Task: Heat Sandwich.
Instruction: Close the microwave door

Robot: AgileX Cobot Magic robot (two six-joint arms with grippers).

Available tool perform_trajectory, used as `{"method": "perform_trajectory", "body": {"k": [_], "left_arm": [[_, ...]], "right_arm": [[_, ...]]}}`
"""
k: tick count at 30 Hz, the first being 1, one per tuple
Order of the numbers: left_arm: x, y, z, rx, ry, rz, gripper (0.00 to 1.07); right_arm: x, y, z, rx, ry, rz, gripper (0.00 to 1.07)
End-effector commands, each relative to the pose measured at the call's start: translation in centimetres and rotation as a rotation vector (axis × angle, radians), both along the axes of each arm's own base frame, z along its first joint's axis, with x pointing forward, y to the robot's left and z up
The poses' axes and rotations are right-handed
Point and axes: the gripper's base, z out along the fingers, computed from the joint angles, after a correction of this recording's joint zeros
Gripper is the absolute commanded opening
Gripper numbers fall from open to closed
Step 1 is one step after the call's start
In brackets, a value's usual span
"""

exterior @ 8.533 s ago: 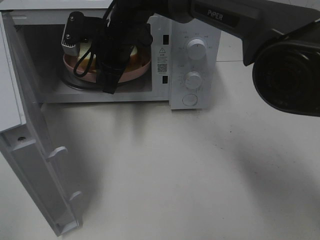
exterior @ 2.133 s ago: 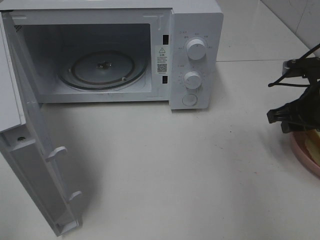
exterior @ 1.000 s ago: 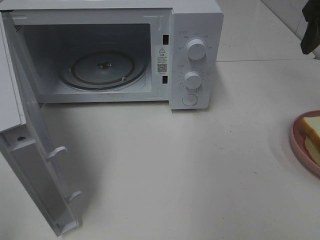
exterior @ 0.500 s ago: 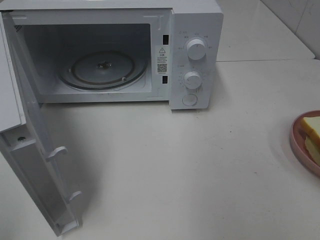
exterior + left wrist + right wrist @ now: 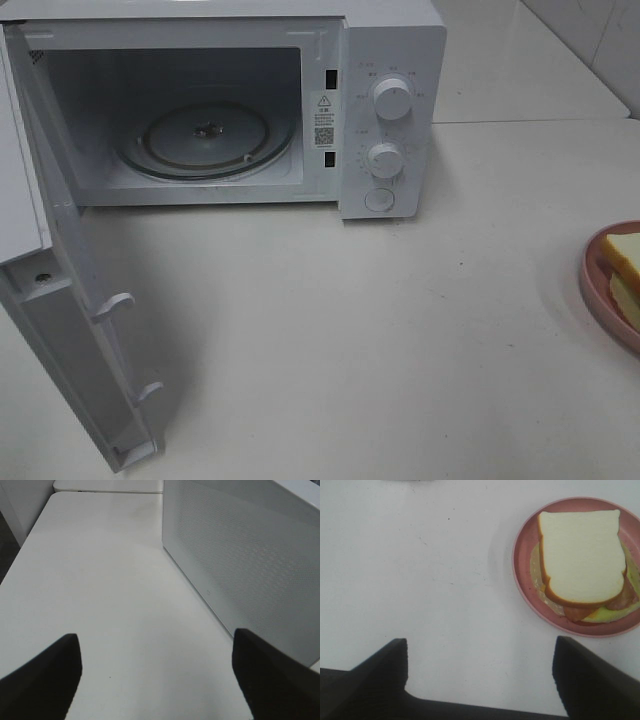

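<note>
Sandwich (image 5: 582, 560) on plate (image 5: 522, 575), far right. Microwave (image 5: 395, 40) door (image 5: 70, 330) open. Both claws wide, empty. Judgement: close door squarely.

Microwave (image 5: 390, 110) back left, door (image 5: 70, 330) open; sandwich (image 5: 625, 255) on plate (image 5: 592, 290), far right.

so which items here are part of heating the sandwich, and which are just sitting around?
Belongs to the job:
- sandwich
- pink plate under it
- microwave, door open
- glass turntable, bare

Just there:
- white countertop
- nothing else loose in view
</note>
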Motion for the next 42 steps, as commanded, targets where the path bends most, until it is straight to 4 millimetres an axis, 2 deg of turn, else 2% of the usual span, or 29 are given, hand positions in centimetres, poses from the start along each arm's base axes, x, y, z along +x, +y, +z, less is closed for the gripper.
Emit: {"method": "perform_trajectory", "body": {"k": [1, 3, 9, 14, 23, 35, 37, 42], "left_arm": [[-0.2, 0.0, 0.0, -0.003, -0.028, 0.005, 0.78], [-0.2, 0.0, 0.0, -0.003, -0.028, 0.005, 0.78], [-0.2, 0.0, 0.0, -0.003, -0.028, 0.005, 0.78], [-0.2, 0.0, 0.0, -0.003, -0.028, 0.005, 0.78], [-0.2, 0.0, 0.0, -0.003, -0.028, 0.005, 0.78], [-0.2, 0.0, 0.0, -0.003, -0.028, 0.005, 0.78], [-0.2, 0.0, 0.0, -0.003, -0.028, 0.005, 0.78], [-0.1, 0.0, 0.0, -0.004, -0.025, 0.006, 0.78]], "right_arm": [[-1.0, -0.1, -0.7, -0.005, -0.058, 0.009, 0.76], [-2.3, -0.2, -1.5, -0.008, -0.095, 0.007, 0.76], [-4.3, -0.3, -3.4, -0.008, -0.133, 0.011, 0.76], [-5.7, -0.4, -3.8, -0.012, -0.165, 0.011, 0.76], [-7.7, -0.6, -3.5, -0.005, -0.302, 0.009, 0.76], [-9.2, -0.6, -3.5, 0.0, -0.4, 0.008, 0.76], [-10.0, -0.7, -3.5, 0.003, -0.453, 0.007, 0.76], [-10.0, -0.7, -3.5, 0.003, -0.455, 0.007, 0.76]]}}
